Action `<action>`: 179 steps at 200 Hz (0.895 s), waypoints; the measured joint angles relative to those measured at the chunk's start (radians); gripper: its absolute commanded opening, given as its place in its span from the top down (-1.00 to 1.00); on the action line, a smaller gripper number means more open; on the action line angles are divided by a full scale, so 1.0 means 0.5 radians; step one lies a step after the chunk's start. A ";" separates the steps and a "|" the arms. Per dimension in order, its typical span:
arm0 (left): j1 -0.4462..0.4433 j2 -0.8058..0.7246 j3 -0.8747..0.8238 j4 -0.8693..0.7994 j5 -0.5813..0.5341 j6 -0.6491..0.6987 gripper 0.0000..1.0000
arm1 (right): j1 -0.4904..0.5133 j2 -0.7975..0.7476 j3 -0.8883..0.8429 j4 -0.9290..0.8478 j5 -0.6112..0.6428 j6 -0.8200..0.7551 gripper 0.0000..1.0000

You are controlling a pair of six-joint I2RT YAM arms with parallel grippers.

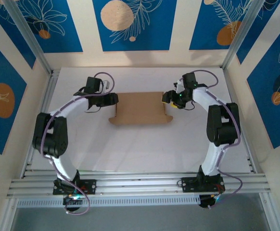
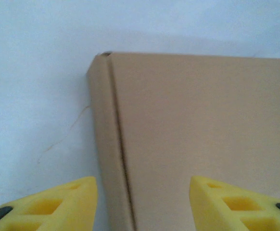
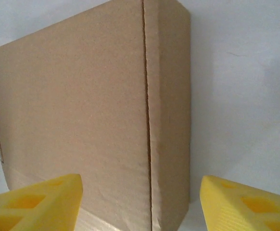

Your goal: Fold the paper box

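Note:
The paper box (image 1: 140,107) lies flat and closed on the white table, plain brown cardboard with small tabs poking out at its two near corners. My left gripper (image 1: 115,99) is at the box's left end, open. In the left wrist view its yellow fingers (image 2: 72,202) stand wide apart either side of the box's (image 2: 202,120) left side fold, not touching it. My right gripper (image 1: 165,98) is at the box's right end, also open. In the right wrist view the box's (image 3: 82,96) right edge sits between the spread yellow fingertips (image 3: 236,202) of that gripper (image 3: 141,192).
The white table (image 1: 140,149) stretches bare between the box and the arm bases. An aluminium rail (image 1: 140,185) runs along the near edge, and slanted frame posts (image 1: 29,38) stand at the back corners. Patterned blue walls close in the sides and the back.

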 measured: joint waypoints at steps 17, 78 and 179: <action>0.018 0.094 -0.010 0.009 0.069 -0.008 -0.06 | -0.001 0.094 0.073 0.005 -0.058 0.002 -0.36; 0.069 0.215 -0.040 0.137 0.266 -0.074 0.39 | -0.024 0.233 0.115 0.024 -0.223 0.043 -0.49; 0.230 0.301 -0.105 0.315 0.604 -0.107 0.91 | -0.035 0.355 0.105 0.076 -0.391 0.085 -0.53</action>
